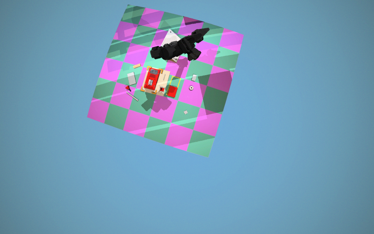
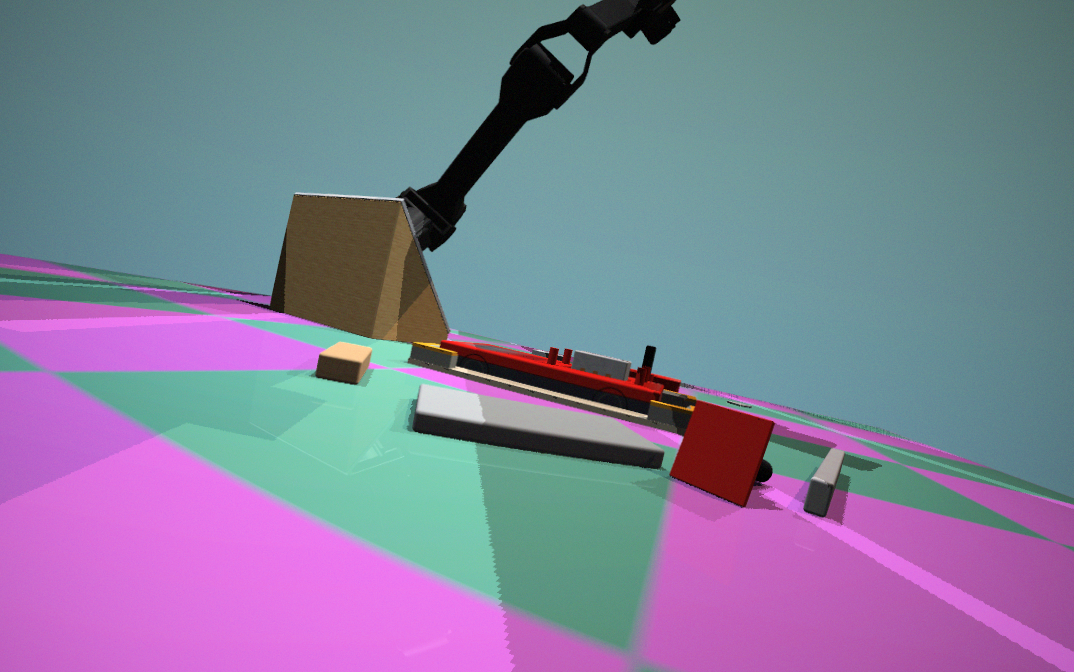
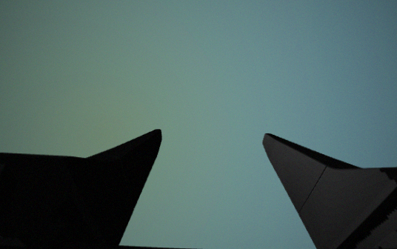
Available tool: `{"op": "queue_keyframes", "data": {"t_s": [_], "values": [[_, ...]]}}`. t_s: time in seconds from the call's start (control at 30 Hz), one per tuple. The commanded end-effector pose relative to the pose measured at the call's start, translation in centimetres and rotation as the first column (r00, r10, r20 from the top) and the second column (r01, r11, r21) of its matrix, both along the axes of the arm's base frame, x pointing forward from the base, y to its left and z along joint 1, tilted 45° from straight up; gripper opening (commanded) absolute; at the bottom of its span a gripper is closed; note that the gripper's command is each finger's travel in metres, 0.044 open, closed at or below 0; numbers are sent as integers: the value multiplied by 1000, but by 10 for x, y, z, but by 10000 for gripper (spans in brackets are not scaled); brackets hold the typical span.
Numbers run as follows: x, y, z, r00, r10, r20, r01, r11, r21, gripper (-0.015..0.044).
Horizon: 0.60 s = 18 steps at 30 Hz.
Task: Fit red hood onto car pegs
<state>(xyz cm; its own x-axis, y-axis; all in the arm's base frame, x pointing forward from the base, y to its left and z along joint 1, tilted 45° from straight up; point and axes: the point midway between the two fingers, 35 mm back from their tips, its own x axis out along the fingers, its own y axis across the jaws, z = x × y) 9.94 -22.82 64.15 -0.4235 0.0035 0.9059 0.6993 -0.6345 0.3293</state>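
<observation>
The red hood [image 1: 172, 91] lies on the table right of the jig, at the lower end of a yellow outline [image 1: 175, 77]. Its corner holes are too small to make out. The red chassis [image 1: 155, 79] [image 2: 514, 362] sits in the jig [image 1: 165, 75], with the grey engine block [image 1: 150, 82] [image 2: 601, 364] on its deck. Short pegs [image 2: 552, 355] stand beside the engine; not all four can be told apart. My gripper [image 3: 212, 135] is open and empty, with only background between its fingers in the wrist view. The arm is raised high; its fingers are hard to pick out in the top and exterior views.
A grey block [image 1: 131, 78] [image 2: 538, 427], tan block [image 1: 136, 65] [image 2: 343, 362], red plate with a black knob [image 1: 127, 88] [image 2: 720, 451] and grey bar [image 1: 132, 96] [image 2: 823, 483] lie left of the jig. A white block [image 1: 194, 77] and ring [image 1: 191, 87] lie right.
</observation>
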Motion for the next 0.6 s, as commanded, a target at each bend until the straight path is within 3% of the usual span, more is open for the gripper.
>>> {"op": "queue_keyframes", "data": {"t_s": [0.0,0.23,0.57], "values": [[-37,29,9,991,-116,67,119,992,-38,440],[-74,63,17,954,-276,119,285,956,-69,440],[-137,162,19,801,-513,309,569,812,-128,440]]}}
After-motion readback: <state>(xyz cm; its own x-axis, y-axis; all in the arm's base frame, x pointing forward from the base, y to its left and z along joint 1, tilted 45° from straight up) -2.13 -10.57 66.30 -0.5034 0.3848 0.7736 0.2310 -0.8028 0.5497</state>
